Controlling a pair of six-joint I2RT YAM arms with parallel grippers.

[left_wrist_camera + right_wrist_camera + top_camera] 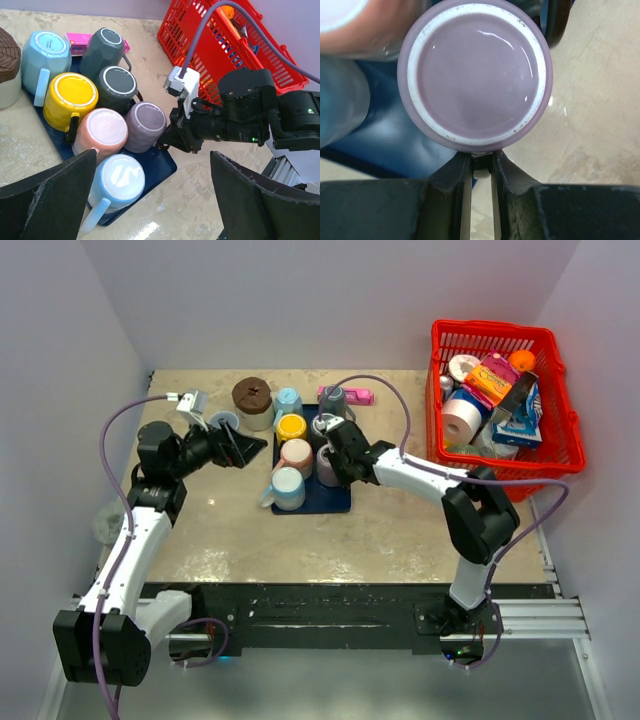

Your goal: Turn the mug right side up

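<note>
The purple mug (475, 75) sits bottom-up at the near right corner of the blue tray (335, 502). The right gripper (481, 172) is clamped tight on what looks like its handle, probably to flip it. The left gripper (240, 448) hangs wide apart and empty, left of the tray.

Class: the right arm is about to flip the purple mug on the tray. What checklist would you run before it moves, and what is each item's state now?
1. Right gripper shut on the purple mug handle: ok, its fingers pinch a thin piece at the mug's side.
2. Purple mug base up, needing the flip: ok.
3. Room around it: not ok, the pink mug sits tight against it.
4. Left gripper open and off the tray: ok.
5. Bare table right of the tray for setting down: ok.
6. Grip firm enough to lift: cannot tell.
</note>
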